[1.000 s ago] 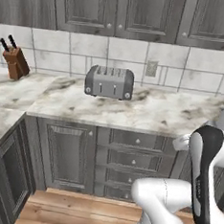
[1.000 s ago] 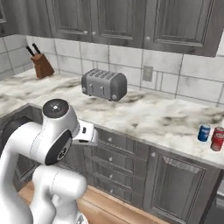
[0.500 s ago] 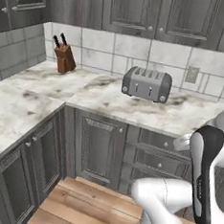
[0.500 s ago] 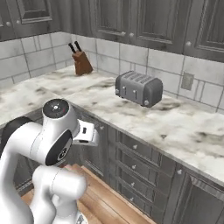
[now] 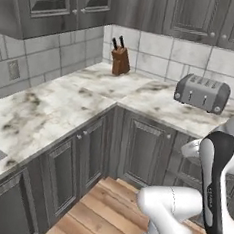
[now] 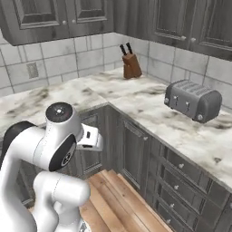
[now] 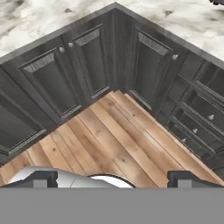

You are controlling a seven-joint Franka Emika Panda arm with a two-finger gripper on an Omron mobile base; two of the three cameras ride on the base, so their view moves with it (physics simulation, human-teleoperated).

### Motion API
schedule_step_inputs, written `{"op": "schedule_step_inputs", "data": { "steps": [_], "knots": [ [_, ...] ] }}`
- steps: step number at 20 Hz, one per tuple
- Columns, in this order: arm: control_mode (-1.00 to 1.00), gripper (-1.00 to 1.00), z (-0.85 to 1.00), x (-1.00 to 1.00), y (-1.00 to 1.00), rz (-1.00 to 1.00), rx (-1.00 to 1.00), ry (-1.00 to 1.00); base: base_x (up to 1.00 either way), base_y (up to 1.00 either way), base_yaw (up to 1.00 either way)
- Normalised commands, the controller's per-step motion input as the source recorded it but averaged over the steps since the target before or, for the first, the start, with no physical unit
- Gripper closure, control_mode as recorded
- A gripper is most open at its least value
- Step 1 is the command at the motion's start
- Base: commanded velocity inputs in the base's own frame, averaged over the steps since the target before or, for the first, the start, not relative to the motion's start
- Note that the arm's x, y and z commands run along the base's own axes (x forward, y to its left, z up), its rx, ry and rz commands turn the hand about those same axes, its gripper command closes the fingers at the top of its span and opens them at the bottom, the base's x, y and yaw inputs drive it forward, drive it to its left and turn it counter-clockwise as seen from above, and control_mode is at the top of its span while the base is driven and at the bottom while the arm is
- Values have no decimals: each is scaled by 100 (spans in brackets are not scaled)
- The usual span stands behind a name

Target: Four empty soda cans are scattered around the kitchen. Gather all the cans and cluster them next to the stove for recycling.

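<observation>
The white Franka arm with dark joints point(image 6: 54, 149) stands folded close over its base, elbow raised toward 12 o'clock. Its two-finger gripper point(image 7: 113, 177) points down, dark fingertips point(image 7: 43, 177) spread wide at 9 and 3 o'clock, holding nothing.

White robot arm point(image 6: 50, 154) in the foreground, marble corner counter point(image 6: 136, 97) behind, grey toaster point(image 6: 192, 100) at right, knife block point(image 6: 131, 65) against the tiled wall, dark cabinets point(image 6: 136, 152) below, wood floor point(image 6: 120, 199).
</observation>
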Motion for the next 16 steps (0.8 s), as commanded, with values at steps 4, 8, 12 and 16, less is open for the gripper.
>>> {"op": "schedule_step_inputs", "data": {
  "steps": [4, 8, 12, 16],
  "knots": [
    [100, -100, 0, 0, 0, 0, 0, 0, -11, 83, 39],
    [100, -100, 0, 0, 0, 0, 0, 0, -9, 70, 40],
    [100, -100, 0, 0, 0, 0, 0, 0, -11, 72, 41],
    [100, -100, 0, 0, 0, 0, 0, 0, -18, 71, 40]
  ]
}}
